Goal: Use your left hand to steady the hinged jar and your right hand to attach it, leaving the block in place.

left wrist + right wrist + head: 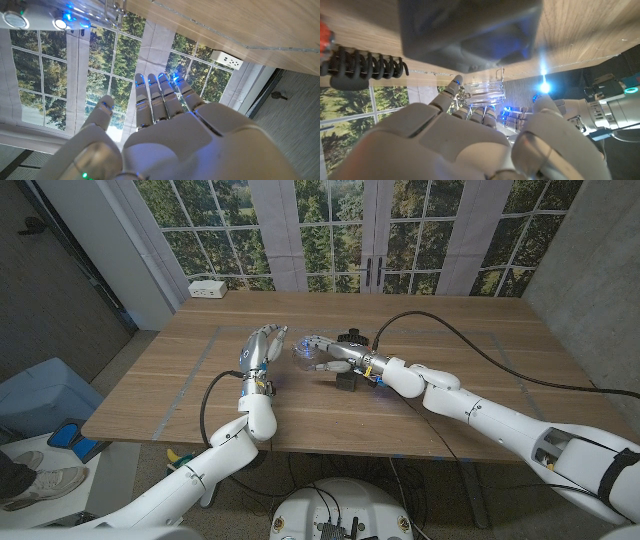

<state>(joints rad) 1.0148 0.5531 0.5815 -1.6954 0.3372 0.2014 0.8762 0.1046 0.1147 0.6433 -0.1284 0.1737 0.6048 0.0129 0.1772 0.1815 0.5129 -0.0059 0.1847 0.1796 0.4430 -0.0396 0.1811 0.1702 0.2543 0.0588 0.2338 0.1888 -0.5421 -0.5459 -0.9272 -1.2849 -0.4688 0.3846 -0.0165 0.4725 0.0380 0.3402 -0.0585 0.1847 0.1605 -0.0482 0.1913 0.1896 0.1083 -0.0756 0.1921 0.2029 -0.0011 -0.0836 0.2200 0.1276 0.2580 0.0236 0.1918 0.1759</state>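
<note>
Two hands are engaged at the middle of the wooden table. The hinged jar, a clear glass vessel with a wire bail, is seen between them, with the dark block just beside it under the right wrist.

The step in hand is judged to be the closing of the jar's hinged clasp. For it to be done well, the jar should first be braced: the left hand is held upright beside the glass, fingers straight and apart, and contact with the jar is not confirmed. It would best be brought against the jar's wall before any force is applied from the right. The push from the right should be kept along the bail and away from the block, which is to be left undisturbed.

The right hand is reached in from the jar's right side, forearm low over the block. In the right wrist view its fingers are curled toward the jar's wire fitting; whether the wire is actually pinched cannot be told, the glass and glare obscuring the fingertips.
</note>
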